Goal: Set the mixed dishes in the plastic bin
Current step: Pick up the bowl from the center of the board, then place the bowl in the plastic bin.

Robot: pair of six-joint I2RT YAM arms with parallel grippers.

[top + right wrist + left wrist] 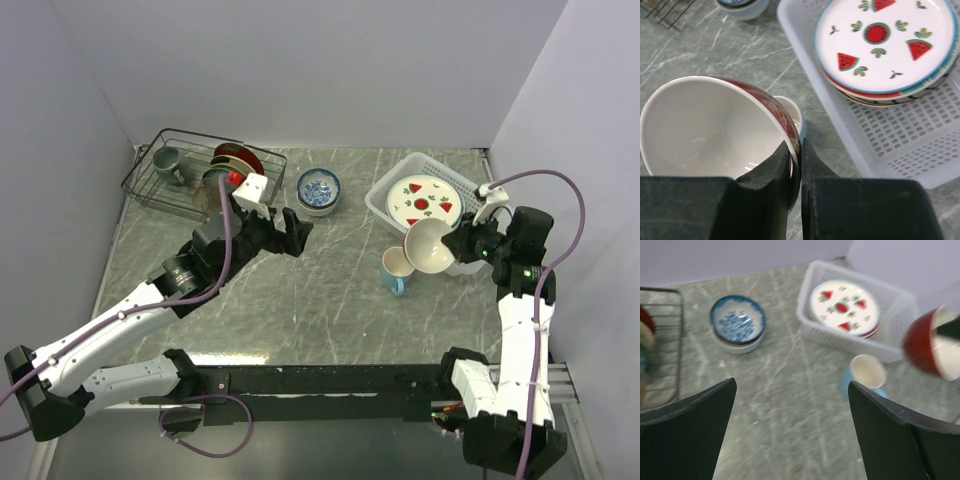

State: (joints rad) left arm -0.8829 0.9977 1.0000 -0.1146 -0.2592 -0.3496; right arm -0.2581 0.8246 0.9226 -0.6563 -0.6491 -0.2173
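Note:
My right gripper (796, 150) is shut on the rim of a cream-and-dark-red bowl (710, 125), held tilted above the table next to the white plastic bin (395, 185). The bowl also shows in the top view (428, 245) and the left wrist view (932, 347). The bin (900, 140) holds a stack of plates topped by a white plate with red fruit marks (885, 40). A light blue mug (397, 270) stands on the table under the bowl. A blue-patterned bowl (318, 190) sits at centre. My left gripper (292, 232) is open and empty above the table.
A black wire rack (165, 185) at the back left holds a grey-green mug (166, 160) and upright plates (235, 160). Grey walls close in the table at the left, back and right.

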